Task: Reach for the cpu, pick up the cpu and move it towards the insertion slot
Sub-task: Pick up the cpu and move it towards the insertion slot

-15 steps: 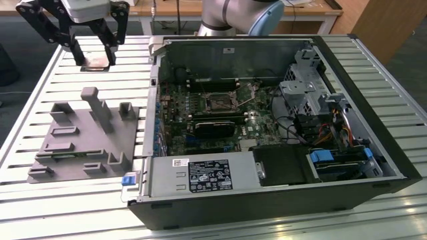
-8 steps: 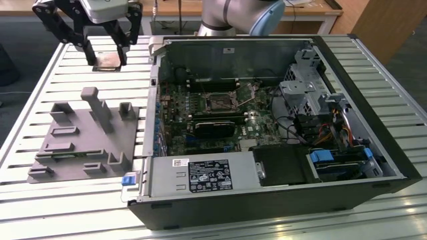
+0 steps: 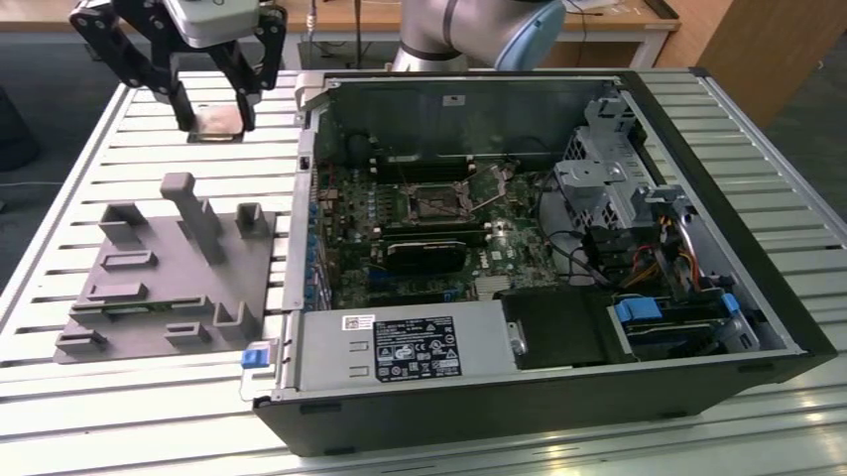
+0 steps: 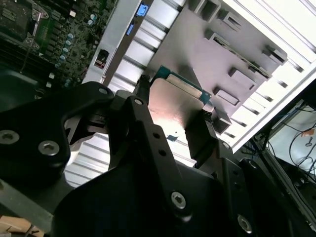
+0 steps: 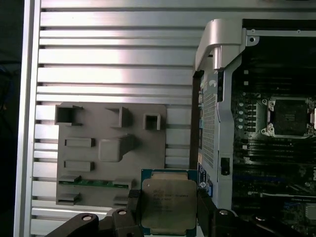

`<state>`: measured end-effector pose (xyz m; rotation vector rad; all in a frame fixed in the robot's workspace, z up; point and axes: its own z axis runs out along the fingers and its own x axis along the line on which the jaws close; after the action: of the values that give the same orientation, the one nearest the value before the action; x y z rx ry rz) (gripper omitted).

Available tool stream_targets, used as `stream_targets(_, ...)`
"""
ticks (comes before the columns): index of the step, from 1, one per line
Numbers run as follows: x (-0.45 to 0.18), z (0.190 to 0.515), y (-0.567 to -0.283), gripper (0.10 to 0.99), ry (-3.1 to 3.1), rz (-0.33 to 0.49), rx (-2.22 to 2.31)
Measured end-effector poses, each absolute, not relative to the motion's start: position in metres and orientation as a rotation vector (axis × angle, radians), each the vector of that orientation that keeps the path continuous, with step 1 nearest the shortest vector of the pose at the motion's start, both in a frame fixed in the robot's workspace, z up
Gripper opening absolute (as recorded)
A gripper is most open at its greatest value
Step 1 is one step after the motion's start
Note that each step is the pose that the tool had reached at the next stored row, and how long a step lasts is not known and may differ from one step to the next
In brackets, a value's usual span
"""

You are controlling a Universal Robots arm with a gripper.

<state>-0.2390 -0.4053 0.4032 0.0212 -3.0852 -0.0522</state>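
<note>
The slatted table (image 3: 437, 451) carries an open computer case (image 3: 556, 248) lying on its side, occupying the centre and the exterior view's right. Inside it, the motherboard (image 3: 423, 228) lies flat, with a silver-grey power supply (image 3: 397, 349) at its 6 o'clock and a drive cage (image 3: 616, 193) at its 3 o'clock. The grey fixture (image 3: 166, 278) sits on the table beside the case at its 9 o'clock, touching the slats, upright posts rising from its base. The gripper (image 3: 218, 124) hangs above the table at the fixture's 12 o'clock, clear of the case. Its fingers (image 5: 205, 212) are closed on opposite edges of the cpu (image 5: 168, 205), pinching it flat with the silvery top toward the first wrist camera; in the exterior view the cpu (image 3: 218, 121) shows as a small plate between the fingertips, lifted off the table. The slot (image 3: 434, 201), a silvery frame with a dark centre, sits mid-motherboard, well apart from the cpu, at about its 4 o'clock in the exterior view. In the first wrist view the slot (image 5: 290, 117) shows uncovered.
</note>
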Motion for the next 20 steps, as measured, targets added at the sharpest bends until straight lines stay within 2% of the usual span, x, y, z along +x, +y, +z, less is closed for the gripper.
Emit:
stream_targets(9,-0.238,0.398,-0.405,0.541,-3.122,-0.037,0.016)
stream_targets(16,-0.221,0.398,-0.405,0.541,-3.121,-0.132,0.016)
stream_targets(20,-0.204,0.397,-0.405,0.541,-3.121,-0.142,0.016)
